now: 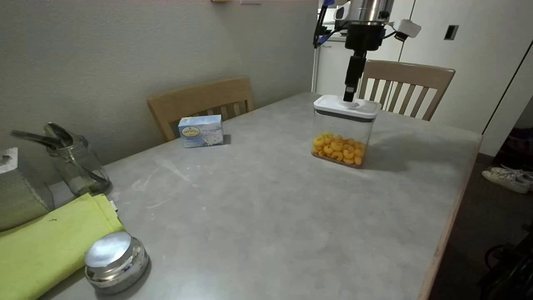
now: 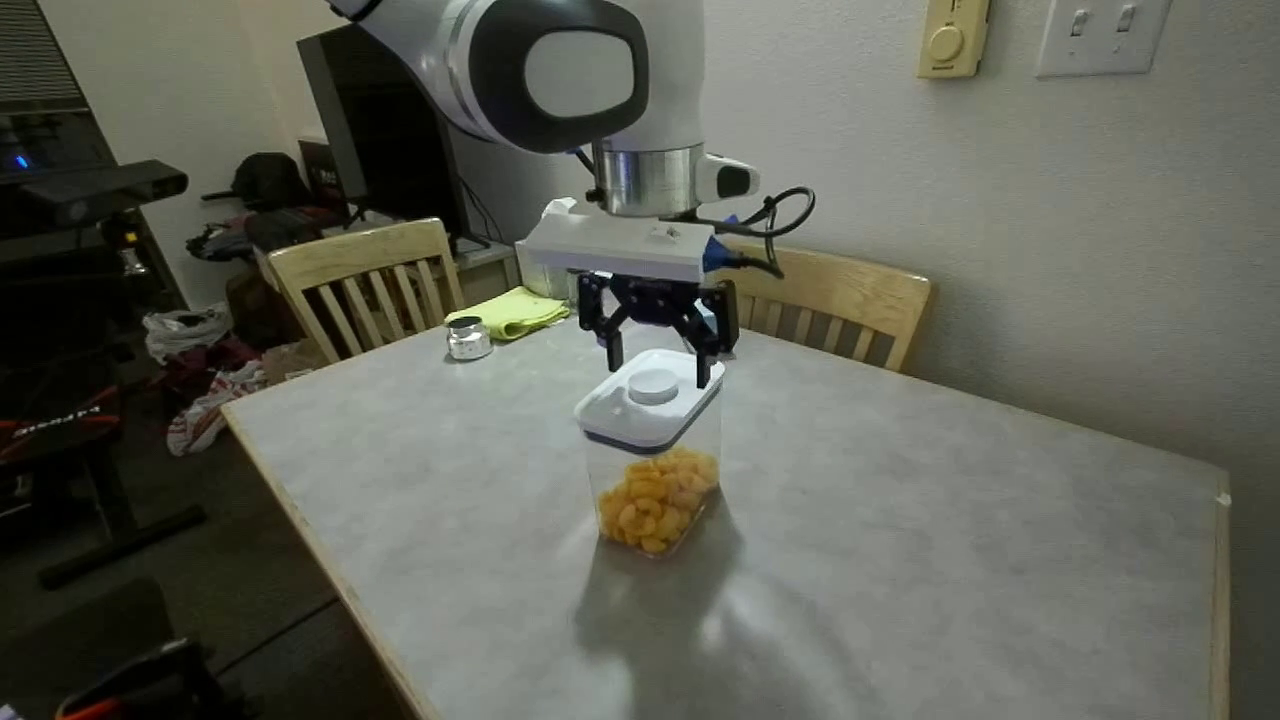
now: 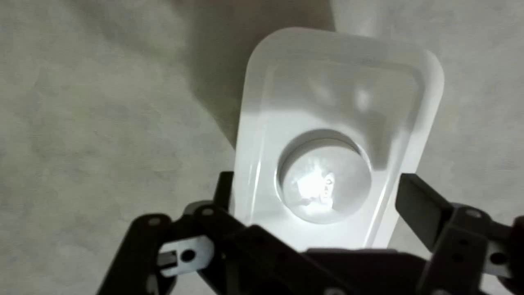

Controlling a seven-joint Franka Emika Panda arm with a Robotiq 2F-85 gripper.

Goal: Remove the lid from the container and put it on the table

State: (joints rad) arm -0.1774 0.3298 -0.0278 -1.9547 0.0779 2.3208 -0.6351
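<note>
The container (image 1: pixel 343 128) is a clear tub with yellow-orange pieces inside, upright on the grey table (image 1: pixel 258 208); it also shows in an exterior view (image 2: pixel 657 495). The white lid (image 2: pixel 635 420) with its raised round centre sits on top of the container. My gripper (image 2: pixel 659 377) points down over the lid, open and holding nothing. In the wrist view the lid (image 3: pixel 270 102) lies between and ahead of the two fingers of the gripper (image 3: pixel 316 180), one finger at each long side. Whether the fingertips touch the lid I cannot tell. The lid hides the container in the wrist view.
A pale blue box (image 1: pixel 201 131) stands near the wall side of the table. A metal tin (image 1: pixel 116 262), a yellow cloth (image 1: pixel 58 246) and a glass jar with utensils (image 1: pixel 83 166) stand at the far end from the container. Chairs (image 2: pixel 830 305) stand at the table edges.
</note>
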